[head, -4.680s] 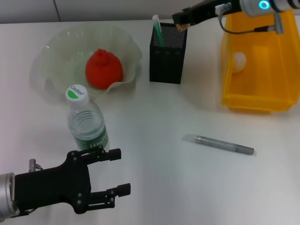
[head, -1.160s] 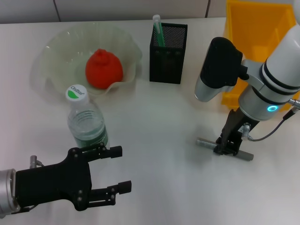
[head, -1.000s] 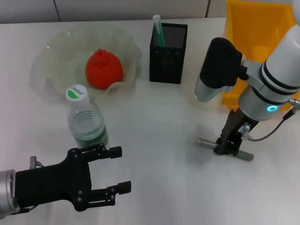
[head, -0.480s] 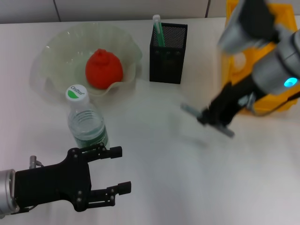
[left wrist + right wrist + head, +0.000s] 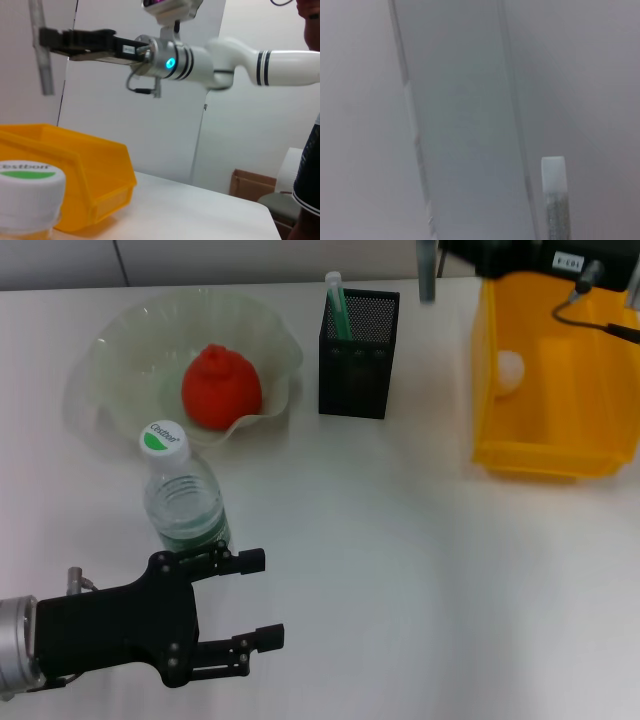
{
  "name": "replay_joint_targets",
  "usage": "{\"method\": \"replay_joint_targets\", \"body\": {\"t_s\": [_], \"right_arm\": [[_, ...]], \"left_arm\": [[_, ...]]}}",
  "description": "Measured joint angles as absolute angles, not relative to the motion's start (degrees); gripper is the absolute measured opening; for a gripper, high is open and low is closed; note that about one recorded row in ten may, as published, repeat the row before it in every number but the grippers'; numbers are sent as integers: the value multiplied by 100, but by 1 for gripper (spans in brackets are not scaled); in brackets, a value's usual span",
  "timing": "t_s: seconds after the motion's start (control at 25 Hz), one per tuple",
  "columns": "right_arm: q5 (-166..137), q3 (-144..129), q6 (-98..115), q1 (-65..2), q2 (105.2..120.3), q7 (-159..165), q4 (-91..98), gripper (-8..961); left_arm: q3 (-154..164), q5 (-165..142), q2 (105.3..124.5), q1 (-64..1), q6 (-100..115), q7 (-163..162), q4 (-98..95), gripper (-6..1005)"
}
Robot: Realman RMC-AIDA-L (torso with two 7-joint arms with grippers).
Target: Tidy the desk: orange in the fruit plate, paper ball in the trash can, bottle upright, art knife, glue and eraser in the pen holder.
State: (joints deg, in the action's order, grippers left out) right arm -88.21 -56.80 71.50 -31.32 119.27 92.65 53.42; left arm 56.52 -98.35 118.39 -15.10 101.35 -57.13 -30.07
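I have the art knife (image 5: pixel 427 270) pinched in my right pincer (image 5: pixel 47 40), carried high near the far edge of the counter (image 5: pixel 400 570). The left wrist view shows it best: my fingers are closed across the slim grey stick, which hangs nearly upright, its long end pointing down. In the head view only a short stretch of it shows at the top edge, just to the right of the black mesh pen holder (image 5: pixel 358 355) and apart from it.

To finish this step well, I judge I should first bring the knife over the open mouth of the holder, not the yellow trash can (image 5: pixel 555 390) just beside it on the right. A green-capped stick (image 5: pixel 337 305) leans in the holder's left corner, so I would aim for the free right side. I would keep the knife vertical and lower until its tip is inside the rim, then let go; dropping from this height risks a bounce off the mesh edge or tipping the light holder.

My left pincer (image 5: pixel 255 600) rests low near the front, fingers spread and holding nothing, just beside the upright bottle (image 5: pixel 183 495). The orange (image 5: pixel 221 388) sits in the fruit plate (image 5: pixel 120 340).
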Motion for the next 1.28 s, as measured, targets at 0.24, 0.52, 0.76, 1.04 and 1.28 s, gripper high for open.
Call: {"method": "replay_joint_targets", "body": {"t_s": [0.24,0.52,0.76,1.04,1.28], "right_arm": [[-7461,-5666,6666,-3794,11925,6977,3304,134],[-7260,-5727,5972,-4463,11946,6368,2359,134],[-7259,-5734,5823,-4565,11953,6233,2216,135],[-7248,-5731,5811,-4515,11954,6219,2206,134],[-7244,-5730,5765,-4491,11953,6215,2201,133]], "left_arm": [[5653,-9835,11847,-1512,10134,-5691,-2981,784],[5662,-9835,11848,-1512,10134,-5682,-2979,784],[5671,-9835,11848,-1512,10165,-5685,-2984,784],[5729,-9835,11848,-1527,10175,-5685,-3001,784],[5731,-9835,11855,-1541,10178,-5680,-2995,784]]}}
